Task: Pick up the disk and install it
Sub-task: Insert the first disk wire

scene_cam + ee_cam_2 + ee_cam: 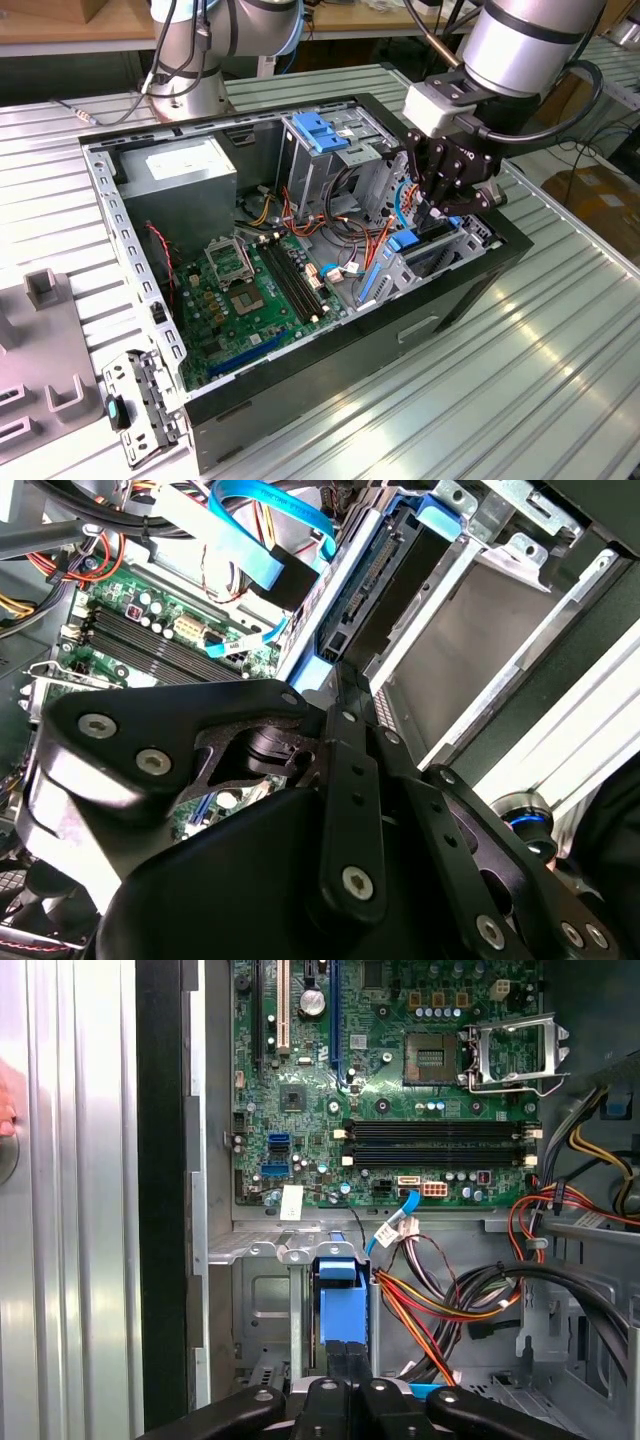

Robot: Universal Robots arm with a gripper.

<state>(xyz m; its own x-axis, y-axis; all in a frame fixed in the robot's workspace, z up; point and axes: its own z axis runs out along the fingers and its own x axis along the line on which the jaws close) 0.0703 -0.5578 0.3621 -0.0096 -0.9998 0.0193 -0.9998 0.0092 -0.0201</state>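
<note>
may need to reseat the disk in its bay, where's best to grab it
Take the disk by its exposed upper end, pinching across the thin body, and come down from above. It stands on edge in the drive cage, whose metal walls seem to close off its broad sides.

Lit brightly and evenly from overhead. Streaky white glare on the ribbed silver metal tabletop [530,370] in the exterior view and first wrist view; mild shade inside the open black computer case [320,375].

Exterior view oblique above case [330,370]; both wrist views close on drive cage.
</note>
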